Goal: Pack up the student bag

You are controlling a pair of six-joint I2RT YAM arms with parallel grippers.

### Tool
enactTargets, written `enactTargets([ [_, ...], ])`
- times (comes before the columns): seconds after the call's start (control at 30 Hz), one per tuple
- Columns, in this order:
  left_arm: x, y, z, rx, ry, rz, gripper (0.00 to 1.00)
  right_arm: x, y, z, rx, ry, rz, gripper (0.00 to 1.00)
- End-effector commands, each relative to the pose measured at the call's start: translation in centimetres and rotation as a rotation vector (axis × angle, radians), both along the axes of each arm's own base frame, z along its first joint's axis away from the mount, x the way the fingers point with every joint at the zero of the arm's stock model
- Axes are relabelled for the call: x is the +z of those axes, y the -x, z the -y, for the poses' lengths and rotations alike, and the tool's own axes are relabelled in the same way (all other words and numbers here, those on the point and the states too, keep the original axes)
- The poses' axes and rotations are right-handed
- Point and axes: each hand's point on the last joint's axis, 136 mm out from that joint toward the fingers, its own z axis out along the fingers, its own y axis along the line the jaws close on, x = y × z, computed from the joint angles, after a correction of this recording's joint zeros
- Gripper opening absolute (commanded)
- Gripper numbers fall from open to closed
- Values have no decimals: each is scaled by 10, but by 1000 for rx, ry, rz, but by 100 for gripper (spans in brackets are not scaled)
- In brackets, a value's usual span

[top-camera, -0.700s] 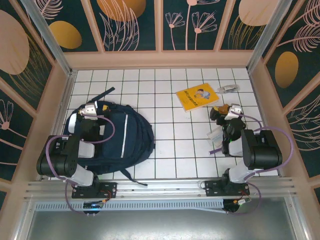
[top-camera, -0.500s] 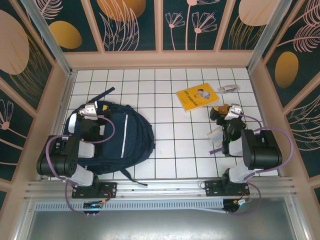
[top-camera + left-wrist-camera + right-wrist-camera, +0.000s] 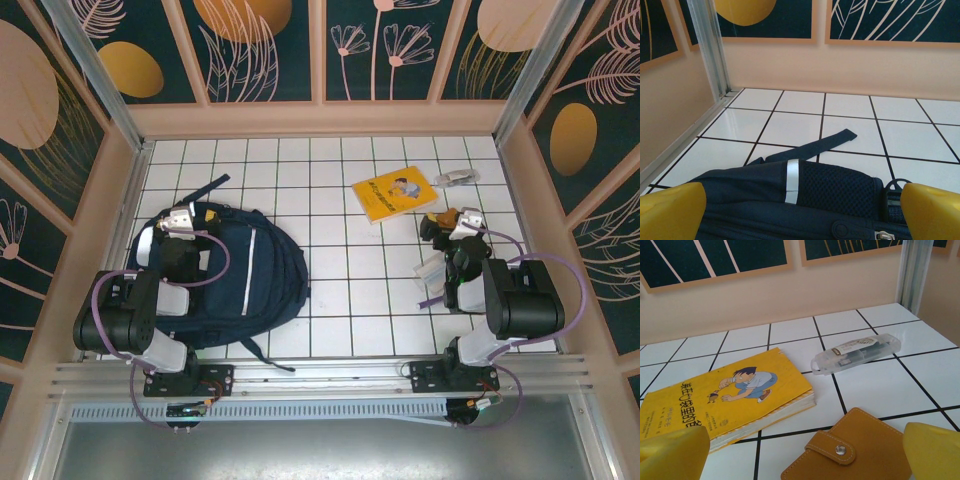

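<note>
Left gripper (image 3: pixel 800 214), over the student bag (image 3: pixel 250 275), and right gripper (image 3: pixel 800 452) gape wide, empty. Right should probably straddle the wallet (image 3: pixel 852 442) at its twelve o'clock squarely

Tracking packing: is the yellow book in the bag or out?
Out: the yellow book lies on the tiles, apart from the student bag.

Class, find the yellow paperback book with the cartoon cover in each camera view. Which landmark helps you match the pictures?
Top external: the yellow paperback book lies tilted on the white tiles, upper right of centre.
Right wrist: it lies flat at lower left.
Left wrist: this camera looks over the navy-blue fabric backpack.
Shared landmark: the clear plastic case lying just right of the book.
</note>
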Motion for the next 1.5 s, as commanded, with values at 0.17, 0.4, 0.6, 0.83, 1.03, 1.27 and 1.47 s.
enactTargets([
  [0.17, 11, 0, 2, -10, 12, 28, 99, 15, -2, -1, 14, 4, 44, 99],
  [0.4, 31, 22, -31, 275, 281, -251, 99, 73, -8, -89, 231, 234, 115, 99],
  [0.6, 8, 103, -31, 447, 508, -523, 99, 105, 0, -254, 857, 266, 134, 99],
  [0.83, -30, 162, -27, 662, 633, -813, 99, 73, 11, -390, 1277, 167, -78, 91],
  [1.03, -74, 221, -16, 897, 675, -1147, 99, 17, 10, -462, 1372, 20, -455, 79],
  [1.27, -99, 215, -11, 882, 757, -1082, 99, -48, -5, -489, 1250, -6, -734, 68],
  [1.47, -101, 167, -18, 769, 709, -946, 84, -24, -10, -490, 1272, -102, -704, 0],
])
